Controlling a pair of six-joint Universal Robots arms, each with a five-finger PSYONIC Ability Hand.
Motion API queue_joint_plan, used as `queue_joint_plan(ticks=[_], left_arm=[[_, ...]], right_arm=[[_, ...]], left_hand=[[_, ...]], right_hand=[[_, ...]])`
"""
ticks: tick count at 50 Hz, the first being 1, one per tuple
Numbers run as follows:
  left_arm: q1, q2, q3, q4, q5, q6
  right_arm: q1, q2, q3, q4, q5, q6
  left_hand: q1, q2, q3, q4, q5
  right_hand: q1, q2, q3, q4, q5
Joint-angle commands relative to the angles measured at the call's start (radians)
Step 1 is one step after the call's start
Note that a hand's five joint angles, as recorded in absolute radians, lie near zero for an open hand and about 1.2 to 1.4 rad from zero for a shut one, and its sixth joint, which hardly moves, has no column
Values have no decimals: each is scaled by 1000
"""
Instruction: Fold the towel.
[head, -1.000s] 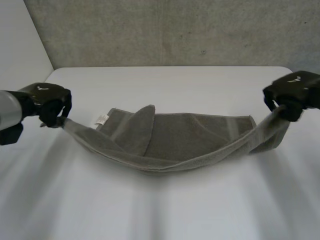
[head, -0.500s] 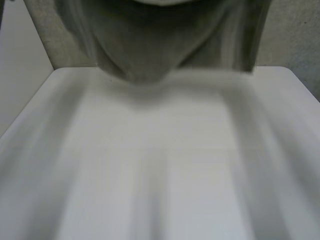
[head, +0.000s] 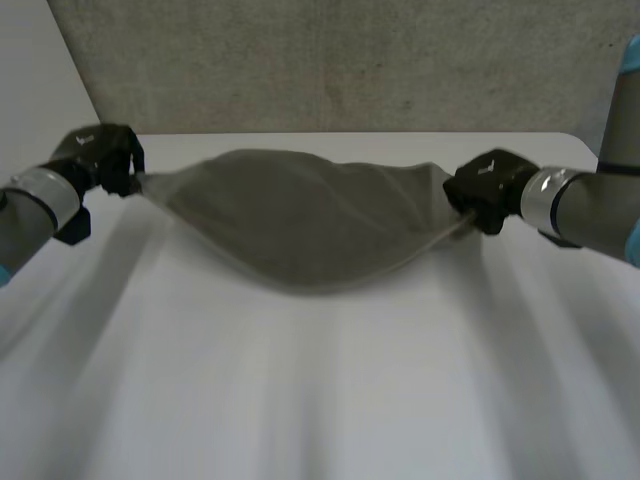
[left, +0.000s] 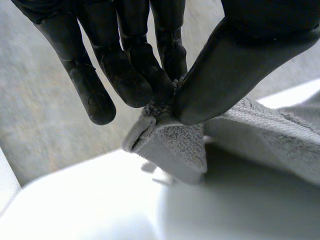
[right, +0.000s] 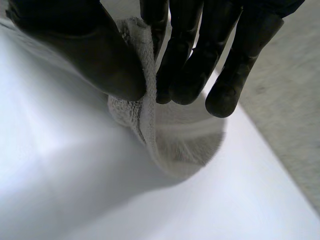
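Left robot hand (head: 105, 160) and right robot hand (head: 487, 188) pinch opposite ends of towel (head: 300, 215)

Robotics lab test bench: a white table (head: 320, 400), a grey speckled panel (head: 350, 60) behind the table, a white wall (head: 30, 80) off the table's left side. Above the table reach two grey machine arms (head: 590, 205), ending in the black left hand (head: 100, 155) and right hand (head: 490, 185) (a grey towel (head: 300, 215) between them).

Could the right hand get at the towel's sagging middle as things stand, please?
Probably not: the right hand is busy pinching one end of the towel, the left hand the other.
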Motion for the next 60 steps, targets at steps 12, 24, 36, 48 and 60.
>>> queue_joint_plan(ticks=[12,24,36,48,60], left_arm=[[72,307,-340,-22,129,265],[109,524,-283,-96,151,92],[103,469,-370,-128,149,121],[15,187,-286,-157,126,313],[4,87,-96,-222,86,319]], right_arm=[[-96,-415,416,-189,-2,-5],[-194,-659,358,-118,-7,50],[-261,-636,447,-33,-20,32],[-252,-392,433,-88,-13,9],[-245,-259,326,-100,1,12]], left_hand=[[60,9,10,6,24],[60,9,10,6,24],[60,9,10,6,24],[60,9,10,6,24],[60,9,10,6,24]], right_hand=[[73,71,62,61,58],[73,71,62,61,58],[73,71,62,61,58],[73,71,62,61,58],[73,71,62,61,58]])
